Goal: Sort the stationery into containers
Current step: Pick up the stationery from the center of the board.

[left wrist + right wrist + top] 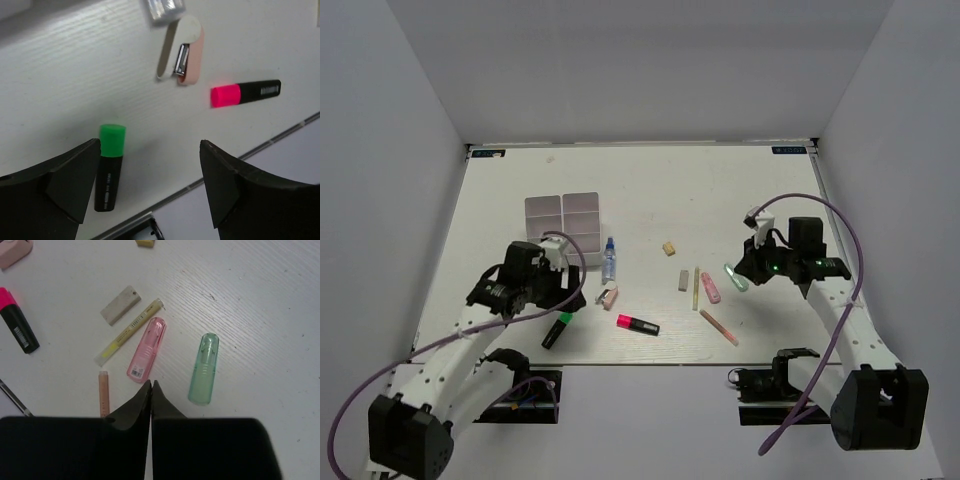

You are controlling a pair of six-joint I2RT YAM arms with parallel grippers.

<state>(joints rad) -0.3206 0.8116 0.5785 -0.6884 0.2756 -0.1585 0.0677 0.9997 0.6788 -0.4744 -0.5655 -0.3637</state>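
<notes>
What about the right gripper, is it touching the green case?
Apart. The right wrist view shows a strip of table between the shut right gripper and the green case.

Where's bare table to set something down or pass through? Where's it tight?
Free: the far strip of table beyond the tray and beige eraser; the left margin beside the tray. Crowded: the near-centre band from green highlighter to pinkish pencil.
</notes>
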